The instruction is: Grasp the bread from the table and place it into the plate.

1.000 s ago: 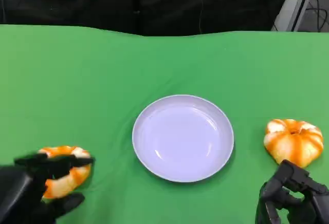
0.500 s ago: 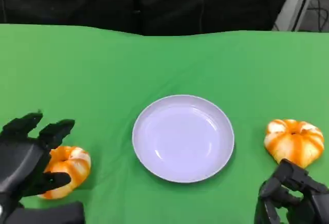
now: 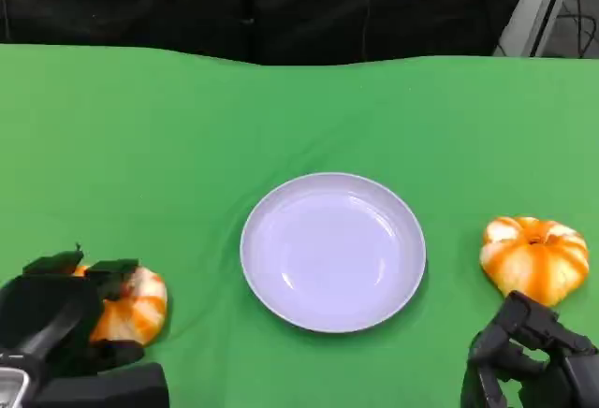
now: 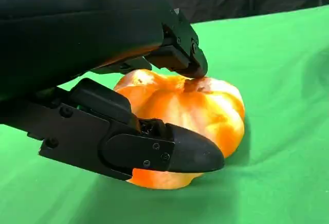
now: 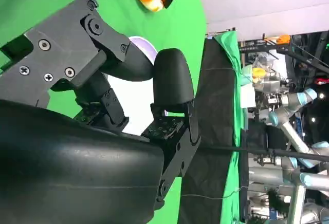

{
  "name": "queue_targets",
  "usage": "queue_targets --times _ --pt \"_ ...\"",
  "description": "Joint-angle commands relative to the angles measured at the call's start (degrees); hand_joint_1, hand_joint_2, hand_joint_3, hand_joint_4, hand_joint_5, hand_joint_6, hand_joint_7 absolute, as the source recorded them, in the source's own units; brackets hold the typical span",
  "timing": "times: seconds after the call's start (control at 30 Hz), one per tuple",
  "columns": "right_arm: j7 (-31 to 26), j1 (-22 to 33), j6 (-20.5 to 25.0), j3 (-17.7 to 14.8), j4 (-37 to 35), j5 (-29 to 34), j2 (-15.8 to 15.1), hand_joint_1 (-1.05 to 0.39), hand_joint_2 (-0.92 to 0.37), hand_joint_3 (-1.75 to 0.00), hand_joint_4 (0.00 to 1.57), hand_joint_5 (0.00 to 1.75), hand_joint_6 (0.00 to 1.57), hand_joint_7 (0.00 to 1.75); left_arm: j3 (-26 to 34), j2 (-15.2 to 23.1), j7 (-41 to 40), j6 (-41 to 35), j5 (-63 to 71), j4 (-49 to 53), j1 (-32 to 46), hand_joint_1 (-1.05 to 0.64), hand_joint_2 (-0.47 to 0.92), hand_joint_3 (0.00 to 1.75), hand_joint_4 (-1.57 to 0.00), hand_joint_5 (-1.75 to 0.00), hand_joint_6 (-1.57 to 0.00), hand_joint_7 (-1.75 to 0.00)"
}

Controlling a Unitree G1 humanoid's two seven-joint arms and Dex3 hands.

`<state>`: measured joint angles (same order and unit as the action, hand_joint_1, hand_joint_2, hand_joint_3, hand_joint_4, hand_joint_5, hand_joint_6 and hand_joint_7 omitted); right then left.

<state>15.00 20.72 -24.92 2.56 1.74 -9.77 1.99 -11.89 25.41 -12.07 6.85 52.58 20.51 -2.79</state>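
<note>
The left hand (image 3: 56,319) is open around the bread (image 4: 193,118), which looks light, soft, squashable: hold its sides gently; right hand (image 3: 533,361) curled, holding nothing

Illumination bright and even from overhead. Soft shadows beneath the plate (image 3: 333,251) and bread (image 3: 129,303) on the green counter (image 3: 299,118). Faint glare on the plate. Background dark. The left hand (image 4: 103,80) shows near-black, with little detail.
</note>
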Motion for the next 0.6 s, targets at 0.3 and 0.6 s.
queue_targets --times 0.3,0.6 --pt "-0.2 0.3 -0.5 -0.4 0.7 0.0 -0.9 -0.14 -0.47 -1.36 0.85 1.75 0.75 1.64 -3.5 2.7 3.6 -3.9 -3.3 0.6 0.6 -0.9 0.92 0.38 -0.42 -0.02 -0.48 -0.01" --pt "-0.5 0.4 0.8 -0.3 1.6 -0.4 -0.7 -0.15 -0.48 -1.34 0.85 1.75 0.75 1.63 -4.9 3.7 3.7 -3.8 -5.1 1.0 -0.1 -0.63 0.92 0.3 -0.57 -0.05 -0.57 -0.02"
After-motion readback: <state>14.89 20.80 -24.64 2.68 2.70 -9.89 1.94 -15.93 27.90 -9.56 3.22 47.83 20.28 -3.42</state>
